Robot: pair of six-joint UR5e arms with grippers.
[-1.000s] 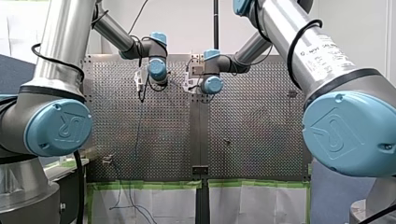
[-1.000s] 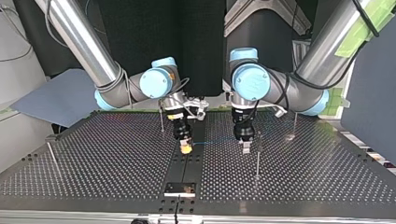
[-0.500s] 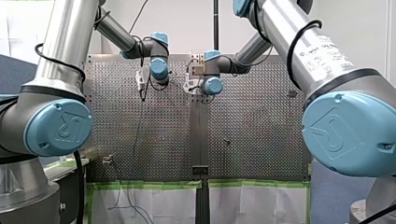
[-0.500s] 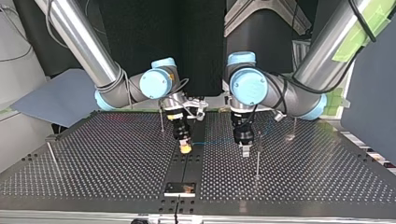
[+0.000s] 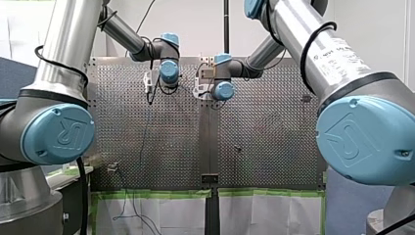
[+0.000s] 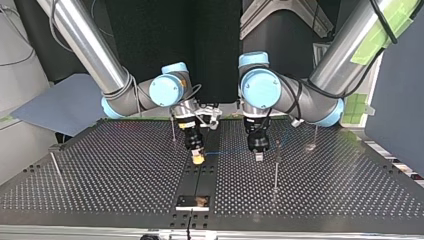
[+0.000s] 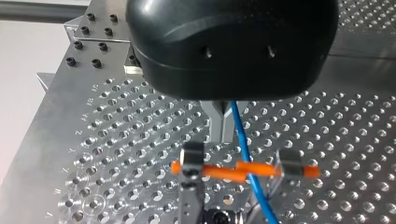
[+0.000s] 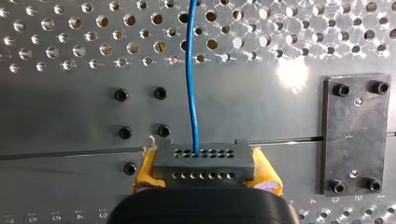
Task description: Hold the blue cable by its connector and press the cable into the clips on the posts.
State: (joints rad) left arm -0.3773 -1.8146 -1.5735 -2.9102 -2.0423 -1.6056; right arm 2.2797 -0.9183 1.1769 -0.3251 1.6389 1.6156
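The right hand (image 6: 198,158) is clamping the connector (image 8: 204,161); the left hand (image 7: 220,123) is pinching the cable (image 7: 243,149) just beside a post (image 6: 275,170), mid-table (image 6: 325,185).

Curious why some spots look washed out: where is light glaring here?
Right wrist view: a bright glare patch on the perforated table, between the blue cable and the dark plate. Top view: shiny streaks along my right arm's metal tube.

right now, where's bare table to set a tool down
Top view: bare table between the left-edge post and my right gripper, and right of the tall post. Crowded mid-table: right gripper on the connector, left gripper on the blue cable.
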